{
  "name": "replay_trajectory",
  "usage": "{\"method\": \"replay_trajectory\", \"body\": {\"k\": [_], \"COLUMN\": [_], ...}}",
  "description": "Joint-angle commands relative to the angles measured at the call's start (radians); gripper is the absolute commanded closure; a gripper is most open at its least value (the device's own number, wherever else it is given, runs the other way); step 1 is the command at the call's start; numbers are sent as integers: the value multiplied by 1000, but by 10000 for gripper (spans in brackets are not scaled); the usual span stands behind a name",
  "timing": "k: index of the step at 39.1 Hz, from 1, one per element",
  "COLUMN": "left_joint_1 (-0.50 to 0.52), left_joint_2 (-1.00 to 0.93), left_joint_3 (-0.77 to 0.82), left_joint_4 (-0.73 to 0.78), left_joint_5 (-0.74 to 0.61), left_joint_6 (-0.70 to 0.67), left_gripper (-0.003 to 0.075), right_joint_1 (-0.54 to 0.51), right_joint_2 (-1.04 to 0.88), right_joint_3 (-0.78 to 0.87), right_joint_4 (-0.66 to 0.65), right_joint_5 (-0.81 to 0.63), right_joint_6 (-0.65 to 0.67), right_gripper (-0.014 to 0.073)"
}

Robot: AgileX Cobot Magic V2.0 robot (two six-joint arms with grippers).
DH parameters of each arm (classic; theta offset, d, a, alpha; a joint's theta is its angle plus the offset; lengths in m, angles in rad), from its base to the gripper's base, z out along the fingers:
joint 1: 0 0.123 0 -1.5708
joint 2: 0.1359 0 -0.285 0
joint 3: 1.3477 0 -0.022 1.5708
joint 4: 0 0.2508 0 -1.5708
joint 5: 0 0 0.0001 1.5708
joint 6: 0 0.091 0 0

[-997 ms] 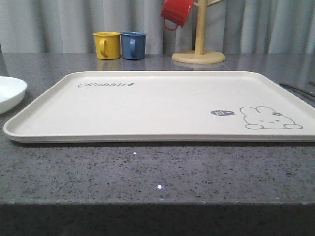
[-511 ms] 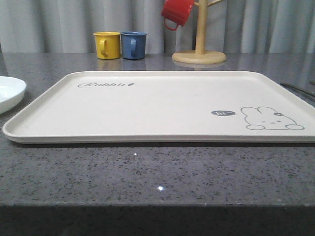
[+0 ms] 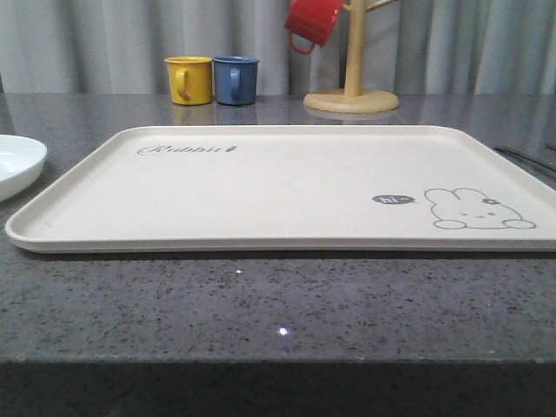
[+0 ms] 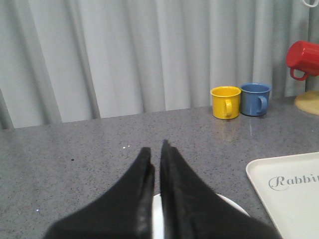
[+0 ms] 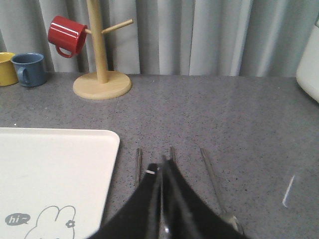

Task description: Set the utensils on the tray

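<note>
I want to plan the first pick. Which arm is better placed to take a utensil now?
The right arm, probably. Its gripper hangs shut directly over the utensils lying on the counter beside the tray. The left gripper, also shut, is above the white plate, on the tray's left.

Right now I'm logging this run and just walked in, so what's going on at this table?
A two-armed robot is set to put utensils on the tray, but nothing is on it yet. The metal utensils lie on the counter just off the tray's right edge, and the right gripper, shut and holding nothing, hangs right above them. The left gripper, also shut, sits over the plate on the tray's left. Neither is holding anything.
</note>
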Motion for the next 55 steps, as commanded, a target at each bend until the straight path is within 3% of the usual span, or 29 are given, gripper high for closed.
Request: {"method": "replay_trajectory", "body": {"k": [1,5,8,9,18,24,27,39,49,55], "left_joint_1": [3,3,3,3,3,-36,-67,-192,-241,-250], "left_joint_2": [12,12,12,12,22,150,236,648,868,955], "left_joint_3": [-37,-37,-37,-37,-41,-96,-154,-443,-551,-561], "left_joint_4": [-10,-34,-34,-34,-72,-80,-80,-38,-38,-50], "left_joint_5": [-78,-82,-82,-82,-79,-30,51,583,747,785], "left_joint_6": [-3,-3,-3,-3,-3,-3,-3,27,29,53], "left_gripper": [456,164,40,20,64,118,132,133,134,202], "right_joint_1": [-7,-7,-7,-7,-7,-7,-7,-7,-7,-7], "right_joint_2": [15,15,15,15,15,15,15,15,15,15], "right_joint_3": [-36,-36,-36,-36,-36,-36,-36,-36,-36,-36], "right_joint_4": [-1,-15,-35,-43,-43,-43,-43,-43,-43,-43], "right_joint_5": [-68,-68,-66,-67,-67,-67,-67,-66,-66,-66], "right_joint_6": [-7,-7,-7,-7,-7,-7,-7,-7,-7,-7], "right_gripper": [333,79,-64,-66,-48,-48,-48,-48,-48,-48]}}
